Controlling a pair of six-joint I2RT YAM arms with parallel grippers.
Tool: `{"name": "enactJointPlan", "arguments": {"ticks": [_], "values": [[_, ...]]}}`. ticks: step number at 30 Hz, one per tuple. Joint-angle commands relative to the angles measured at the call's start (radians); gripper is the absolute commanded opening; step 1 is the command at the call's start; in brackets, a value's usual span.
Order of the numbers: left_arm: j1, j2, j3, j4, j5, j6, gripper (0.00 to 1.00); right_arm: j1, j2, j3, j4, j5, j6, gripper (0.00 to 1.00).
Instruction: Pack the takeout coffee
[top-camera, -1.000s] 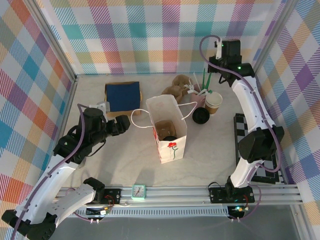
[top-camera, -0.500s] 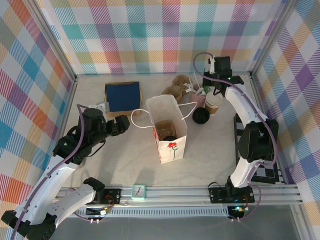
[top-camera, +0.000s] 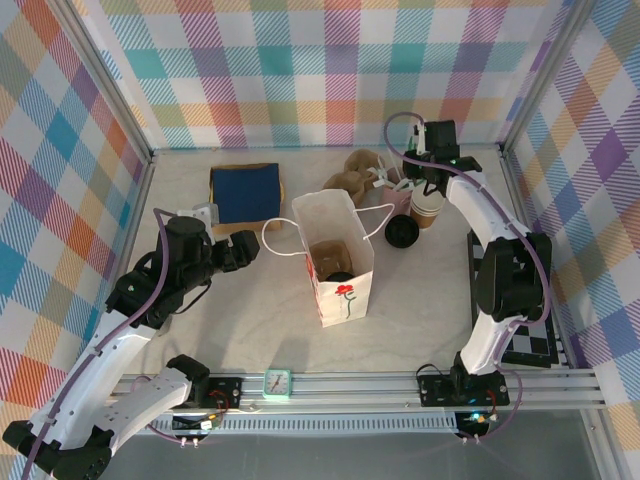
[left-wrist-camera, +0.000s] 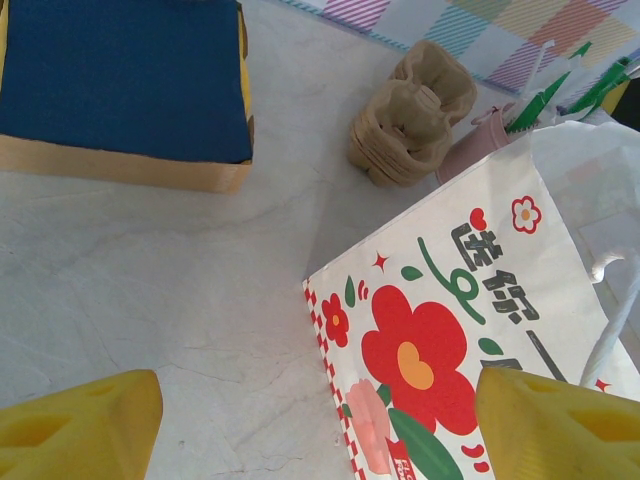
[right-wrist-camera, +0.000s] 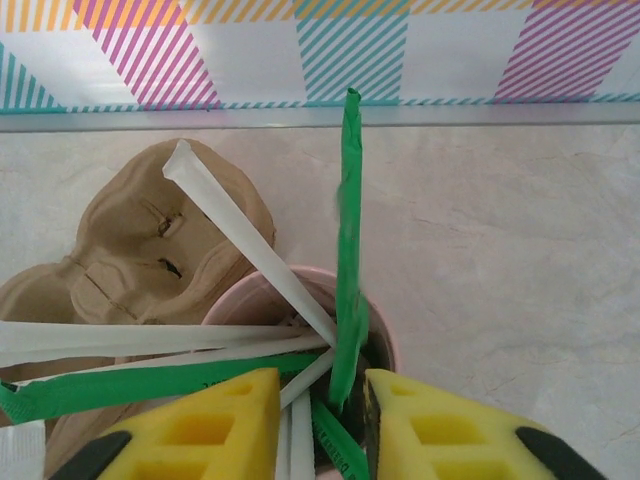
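**Fig. Takeout coffee inside the bag; right gripper over the straw cup**

Top view. A white paper bag (top-camera: 345, 300) with matte, creased walls and a printed red flower stands upright and open at the middle of the pale, veined tabletop (top-camera: 250, 320). Inside it sits the takeout coffee (top-camera: 338, 272), a kraft-brown paper cup under a round black plastic lid. From above it reads as a dark disc against brown, and finer detail cannot be made out.

Behind the bag lie:
- a flat navy-blue square pad on a tan board (top-camera: 245, 193);
- a stack of lumpy brown moulded-pulp cup carriers (top-camera: 352, 172);
- a pink cup (top-camera: 402, 198) bristling with white and green paper-wrapped straws (right-wrist-camera: 347, 230);
- an unlidded brown paper cup with a white inside (top-camera: 428, 205);
- just beside that cup, a round black disc (top-camera: 402, 232).

Left gripper (top-camera: 247, 250): its yellow fingers (left-wrist-camera: 80, 425) are spread wide and hold nothing, and they face the bag's printed side. The coffee lies to its right, behind the bag wall.

Right gripper (right-wrist-camera: 322, 415): its yellow fingers are narrowly parted directly above the pink cup, with a green straw standing in the gap. Whether either finger touches the straw cannot be told. The coffee lies well apart from this gripper, nearer the arm bases, with the bag's rim between them.
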Motion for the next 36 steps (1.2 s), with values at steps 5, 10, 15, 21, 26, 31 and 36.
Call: {"name": "enactJointPlan", "arguments": {"ticks": [5, 10, 15, 21, 26, 31, 36], "values": [[0.010, -0.011, -0.003, -0.009, -0.016, 0.012, 0.82, 0.001, -0.047, 0.079, -0.079, -0.024, -0.011, 0.50], [0.011, -0.010, 0.001, -0.011, -0.019, 0.013, 0.82, 0.001, -0.112, 0.098, -0.124, -0.037, -0.010, 0.54], [0.010, -0.001, 0.009, -0.006, -0.009, 0.015, 0.82, 0.001, -0.187, 0.083, -0.174, -0.107, -0.024, 0.54], [0.010, 0.015, 0.007, 0.004, 0.006, 0.014, 0.82, 0.001, -0.179, 0.104, -0.331, -0.205, -0.050, 0.52], [0.010, 0.017, 0.006, 0.009, 0.007, 0.013, 0.82, 0.002, -0.133, 0.117, -0.419, -0.216, -0.031, 0.51], [0.011, 0.015, 0.003, 0.005, 0.007, 0.013, 0.82, 0.003, -0.066, 0.136, -0.431, -0.205, -0.024, 0.53], [0.010, 0.004, -0.001, -0.002, 0.002, 0.010, 0.82, 0.004, -0.016, 0.152, -0.402, -0.172, -0.010, 0.48]]}}
